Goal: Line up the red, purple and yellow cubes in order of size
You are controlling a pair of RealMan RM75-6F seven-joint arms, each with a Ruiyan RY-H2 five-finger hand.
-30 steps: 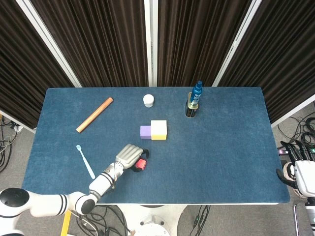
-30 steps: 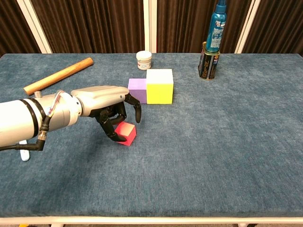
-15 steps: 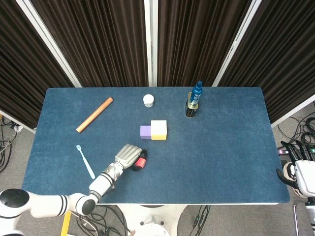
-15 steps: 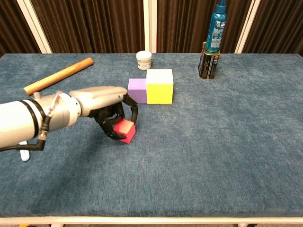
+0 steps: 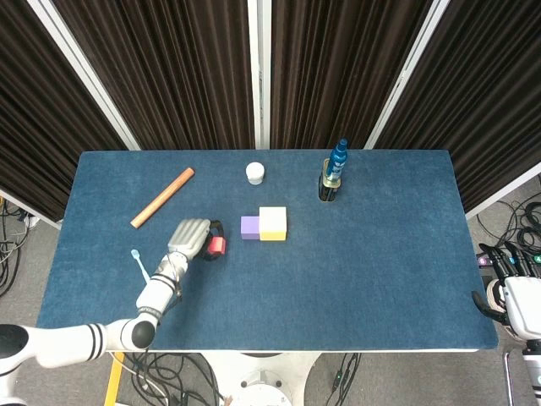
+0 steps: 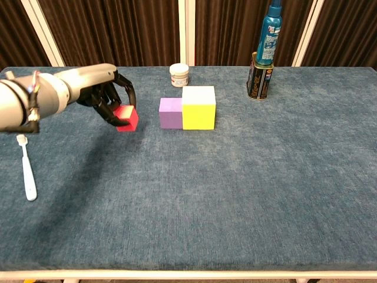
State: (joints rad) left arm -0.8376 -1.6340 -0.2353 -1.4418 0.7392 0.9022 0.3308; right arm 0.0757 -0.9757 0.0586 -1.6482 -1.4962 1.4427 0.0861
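My left hand [image 5: 190, 238] [image 6: 97, 89] grips the small red cube [image 5: 216, 245] [image 6: 127, 117] and holds it above the cloth, left of the purple cube [image 5: 249, 227] [image 6: 171, 112]. A gap separates the red cube from the purple one. The purple cube touches the larger yellow cube [image 5: 272, 223] [image 6: 198, 107] on its right. My right hand [image 5: 510, 288] hangs off the table's right edge, fingers spread, holding nothing.
A wooden stick [image 5: 162, 197] lies at the back left. A white toothbrush [image 5: 140, 266] [image 6: 25, 166] lies near the left arm. A small white jar [image 5: 255, 172] [image 6: 179, 75] stands behind the cubes. A can with a blue bottle [image 5: 335, 177] [image 6: 264, 50] stands at the back right.
My left hand has lifted the red cube off the cloth and carried it away from the front edge, back and leftward, to beside the purple cube.
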